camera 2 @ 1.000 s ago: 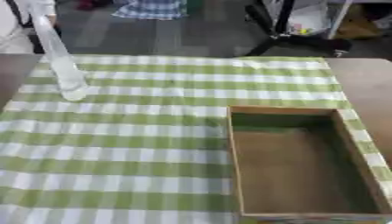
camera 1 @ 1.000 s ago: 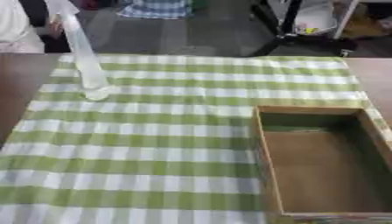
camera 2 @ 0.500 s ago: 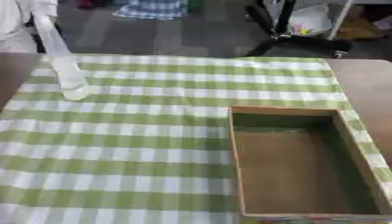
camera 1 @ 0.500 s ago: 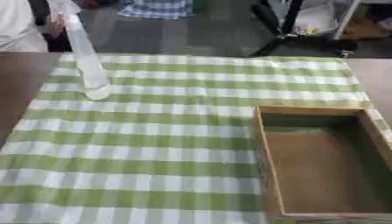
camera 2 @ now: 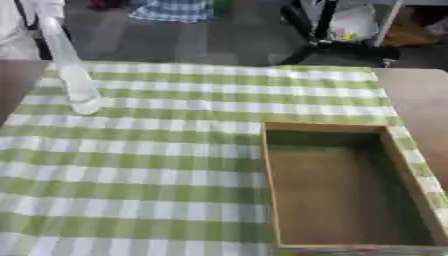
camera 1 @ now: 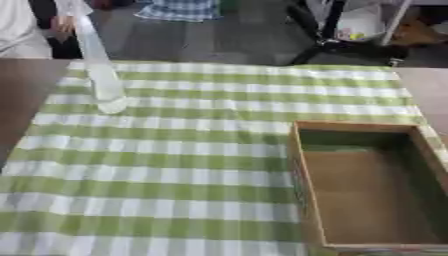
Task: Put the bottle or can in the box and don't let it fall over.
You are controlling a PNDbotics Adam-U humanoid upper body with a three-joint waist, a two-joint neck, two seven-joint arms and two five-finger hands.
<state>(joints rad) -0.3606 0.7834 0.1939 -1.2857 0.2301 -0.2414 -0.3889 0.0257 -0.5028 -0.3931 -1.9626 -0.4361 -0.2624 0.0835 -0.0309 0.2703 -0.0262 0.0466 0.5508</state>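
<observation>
A tall clear plastic bottle [camera 1: 99, 70] stands upright on the green and white checked cloth [camera 1: 192, 150] at the far left of the table. A person's hand [camera 1: 63, 22] at the far edge is near its top. An open wooden box [camera 1: 372, 182] lies at the right front, with nothing inside it. Neither robot hand shows in either view.
The bare brown table [camera 1: 22, 95] shows to the left of the cloth and at the far right [camera 1: 429, 87]. Beyond the table are a dark floor, a black stand [camera 1: 328, 30] and a person in white [camera 1: 22, 35] at the far left.
</observation>
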